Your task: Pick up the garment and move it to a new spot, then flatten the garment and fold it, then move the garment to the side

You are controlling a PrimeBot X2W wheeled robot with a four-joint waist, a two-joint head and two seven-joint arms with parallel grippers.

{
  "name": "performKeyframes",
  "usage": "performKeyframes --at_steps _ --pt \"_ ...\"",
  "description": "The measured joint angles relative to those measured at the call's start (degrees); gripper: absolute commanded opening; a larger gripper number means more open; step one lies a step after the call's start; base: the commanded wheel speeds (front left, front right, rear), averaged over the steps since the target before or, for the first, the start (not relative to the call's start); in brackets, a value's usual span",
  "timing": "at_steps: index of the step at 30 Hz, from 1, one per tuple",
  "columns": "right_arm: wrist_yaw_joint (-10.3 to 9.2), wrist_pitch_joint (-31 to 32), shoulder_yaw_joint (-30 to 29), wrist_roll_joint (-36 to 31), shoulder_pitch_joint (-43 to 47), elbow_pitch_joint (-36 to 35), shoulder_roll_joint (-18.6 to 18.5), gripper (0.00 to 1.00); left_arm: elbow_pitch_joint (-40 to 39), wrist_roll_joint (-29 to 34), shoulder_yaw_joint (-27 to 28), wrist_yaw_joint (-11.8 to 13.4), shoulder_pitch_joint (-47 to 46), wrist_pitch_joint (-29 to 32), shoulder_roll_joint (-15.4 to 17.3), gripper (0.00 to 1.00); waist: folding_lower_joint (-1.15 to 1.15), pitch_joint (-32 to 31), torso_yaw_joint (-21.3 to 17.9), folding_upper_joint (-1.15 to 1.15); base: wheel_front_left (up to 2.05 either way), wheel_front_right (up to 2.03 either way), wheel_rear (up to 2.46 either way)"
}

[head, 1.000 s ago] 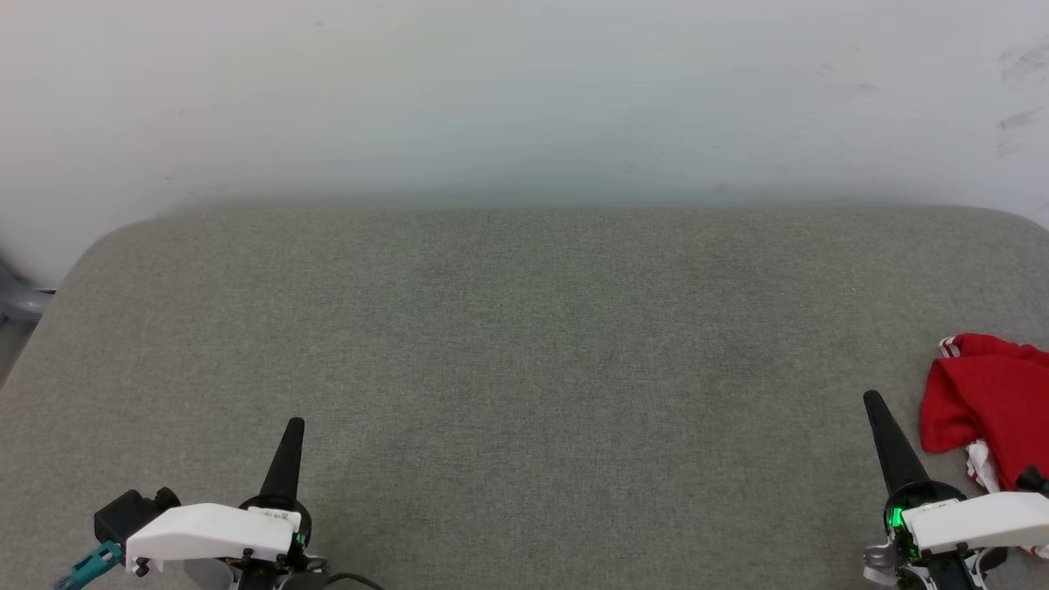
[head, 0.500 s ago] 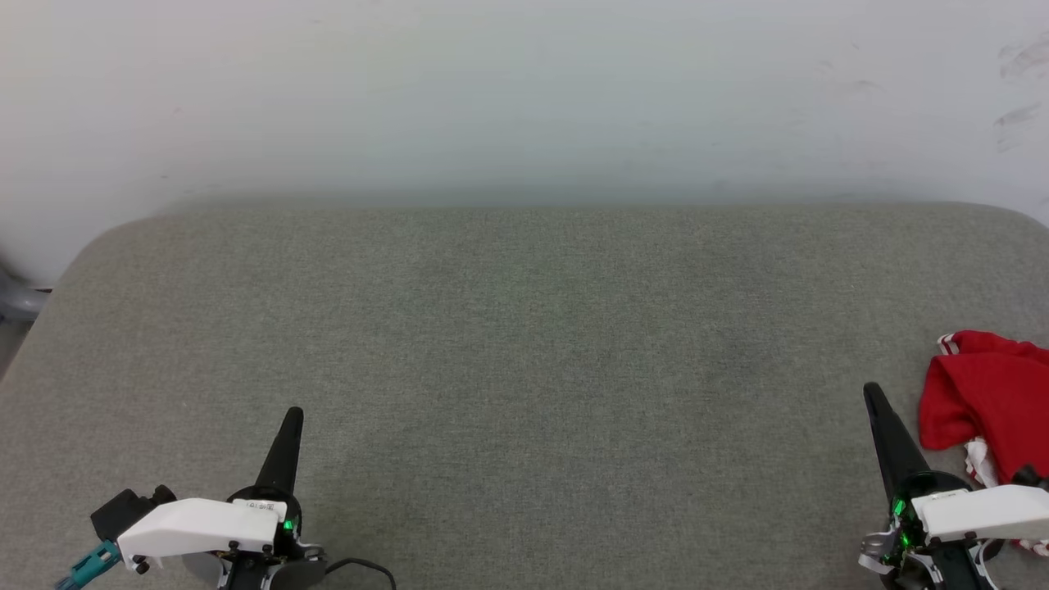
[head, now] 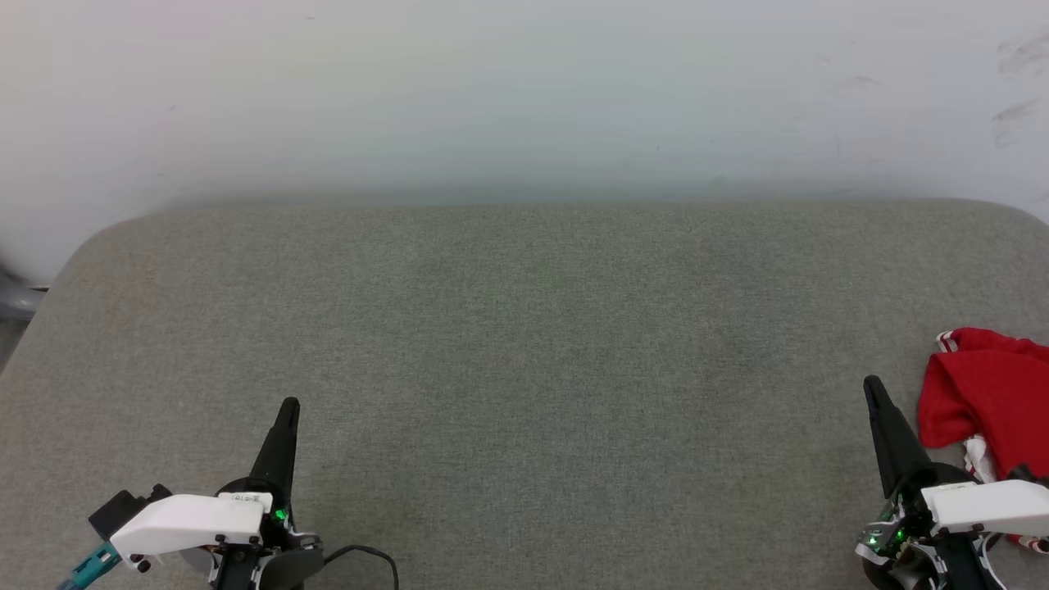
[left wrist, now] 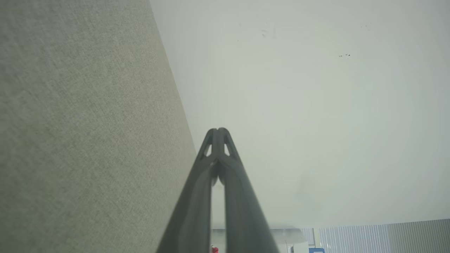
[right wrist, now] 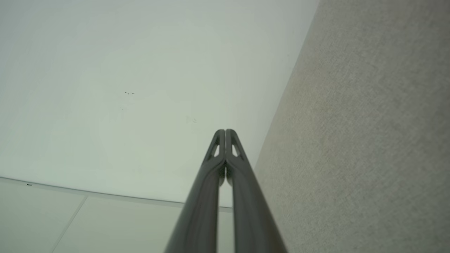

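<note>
The garment, red with a bit of red-white striped trim and white cloth at its lower edge, lies bunched at the right edge of the grey table, partly cut off by the frame. My right gripper stands just left of it, shut and empty, apart from the cloth. At the lower left, far from the garment, my left gripper is also shut on nothing. Both wrist views show the fingertips pressed together, left gripper and right gripper, in front of the pale wall.
A pale wall rises behind the table's far edge. The table's rounded left corner drops off to a grey object beyond it. A black cable trails by the left wrist.
Both grippers' tips stand a little higher in the head view than a second ago, with the wrists higher too. The garment has stayed in place.
</note>
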Motion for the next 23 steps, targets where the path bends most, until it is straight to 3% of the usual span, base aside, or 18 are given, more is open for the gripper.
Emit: performKeyframes --at_steps 23 --pt "0.00 0.32 -0.02 7.94 -1.62 2.22 -0.01 0.00 0.27 -7.47 1.25 -0.79 -1.04 2.01 -0.59 0.00 0.00 0.38 -0.28 0.00 0.00 0.00 0.00"
